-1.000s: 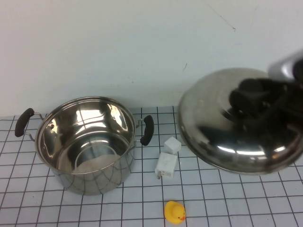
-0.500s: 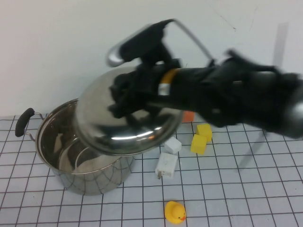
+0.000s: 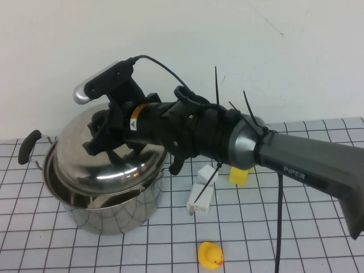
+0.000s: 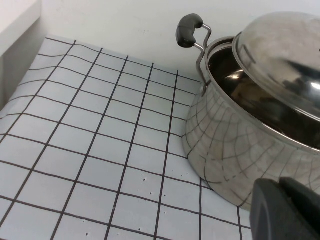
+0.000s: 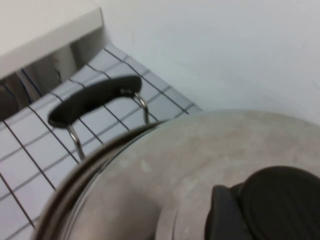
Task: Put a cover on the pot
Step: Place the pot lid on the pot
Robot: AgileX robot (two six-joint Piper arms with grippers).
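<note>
Right gripper [image 3: 105, 139] clamped on the black knob [image 5: 272, 202] of the domed steel lid [image 3: 105, 159], arm reaching in from the right side of the desk across to the left half. Lid sits tilted over the pot [image 3: 108, 199]: near edge dips inside the rim, far-left edge rides above it, so a gap shows in the left wrist view betw. lid [image 4: 285, 65] and pot wall [image 4: 235, 150]. Pot stands at left-centre of the gridded desk [image 3: 296, 227], close to the white back wall; one black side handle [image 3: 28, 146] sticks out at far left, the other mostly hidden behind the arm. Left gripper [image 4: 285, 210] low, just beside the pot's outer wall; only a dark corner of it shows, it's closed. Just right of the pot: two white blocks [image 3: 202, 190], touching or nearly so. Yellow block [image 3: 239, 176] to the right of them, partly hidden by the arm. Yellow rubber duck [image 3: 210, 255] near the desk's front edge, well apart from the pot.
</note>
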